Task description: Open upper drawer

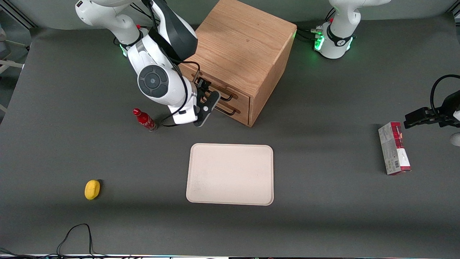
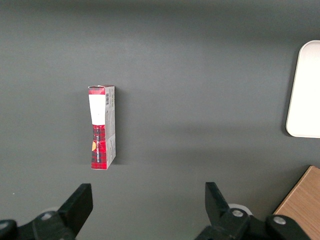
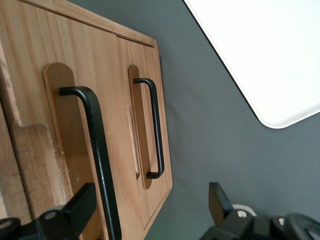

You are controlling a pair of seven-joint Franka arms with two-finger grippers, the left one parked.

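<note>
robot lab, gripper (image 1: 207,102), grey table (image 1: 323,201)

- You see a dark grey table (image 1: 323,223) filling almost the whole frame, matte, with soft shadow bands across it.
- At the upper corners a pale wall (image 1: 43,14) shows.
- Black cables (image 1: 77,237) trail along the nearest edge.

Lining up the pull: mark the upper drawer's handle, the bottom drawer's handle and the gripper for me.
upper drawer handle (image 3: 100,160), right wrist view, middle of the black bar.
bottom drawer handle (image 3: 157,132), right wrist view, middle of the bar.
gripper (image 3: 150,210), right wrist view, open, midway between fingertips, at the upper handle.
</note>
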